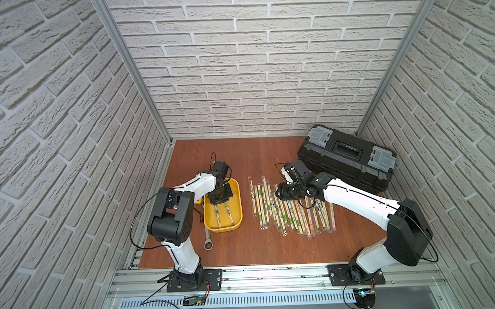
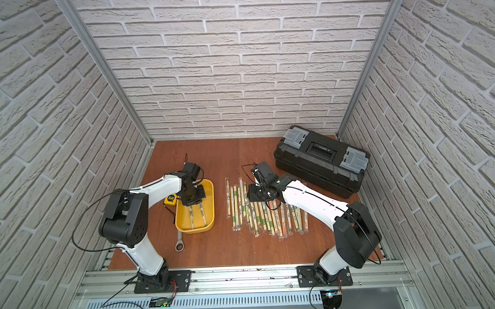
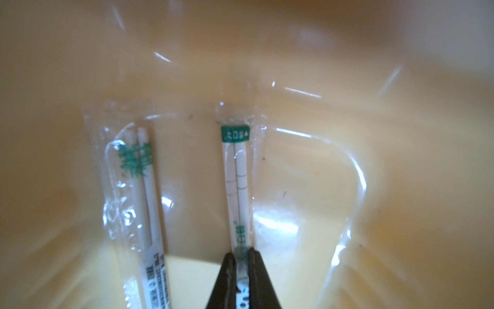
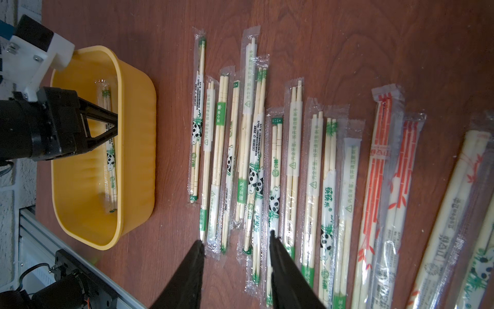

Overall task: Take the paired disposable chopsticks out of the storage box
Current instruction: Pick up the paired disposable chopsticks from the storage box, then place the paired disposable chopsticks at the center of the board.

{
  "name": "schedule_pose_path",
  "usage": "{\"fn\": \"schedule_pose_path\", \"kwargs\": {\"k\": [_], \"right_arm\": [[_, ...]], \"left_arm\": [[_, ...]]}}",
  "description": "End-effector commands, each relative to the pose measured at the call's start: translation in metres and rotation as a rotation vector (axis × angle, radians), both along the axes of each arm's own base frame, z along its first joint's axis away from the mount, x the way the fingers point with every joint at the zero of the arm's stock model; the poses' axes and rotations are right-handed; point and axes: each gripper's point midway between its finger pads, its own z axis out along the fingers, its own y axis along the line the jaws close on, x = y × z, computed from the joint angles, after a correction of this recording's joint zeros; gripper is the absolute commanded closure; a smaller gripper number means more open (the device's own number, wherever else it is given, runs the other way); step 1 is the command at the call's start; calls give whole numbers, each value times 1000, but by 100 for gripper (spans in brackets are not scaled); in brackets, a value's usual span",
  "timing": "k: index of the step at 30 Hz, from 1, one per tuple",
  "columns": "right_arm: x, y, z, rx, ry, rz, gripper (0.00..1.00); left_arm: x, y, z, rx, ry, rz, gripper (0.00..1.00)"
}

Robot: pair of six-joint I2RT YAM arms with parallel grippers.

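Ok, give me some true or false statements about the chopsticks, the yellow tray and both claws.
The left claw grips a sleeved pair inside the yellow tray. True.
That pair is the only one in the tray. False: a second pair lies beside it.
The right claw is shut on a pair. False: it is open above the row on the table.
The black toolbox is closed. True.
The wrench lies in the tray. False: it lies on the table.

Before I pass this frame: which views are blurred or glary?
Left wrist view: storage box walls smeared out of focus, glare streaks on its floor; the pair in the left jaws is readable. Right wrist view: laid-out chopsticks sharp. Both top views: evenly lit, sharp.
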Motion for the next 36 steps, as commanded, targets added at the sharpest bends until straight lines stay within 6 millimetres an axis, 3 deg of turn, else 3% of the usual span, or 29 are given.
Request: {"fn": "schedule_pose_path", "kwargs": {"k": [1, 15, 20, 25, 31, 36], "right_arm": [[7, 3, 23, 31, -57, -3, 58], [10, 7, 23, 39, -54, 3, 58], [12, 8, 21, 34, -55, 4, 58], [10, 6, 15, 25, -48, 2, 58], [6, -1, 9, 14, -44, -5, 58], [2, -9, 7, 2, -43, -13, 58]], "left_arm": [[-15, 1, 9, 11, 42, -20, 100], [10, 2, 75, 12, -92, -58, 100], [24, -16, 107, -14, -160, -103, 100], [38, -50, 126, -41, -206, -174, 100], [50, -92, 110, -64, -189, -227, 100], [52, -105, 78, -55, -138, -232, 100]]}}
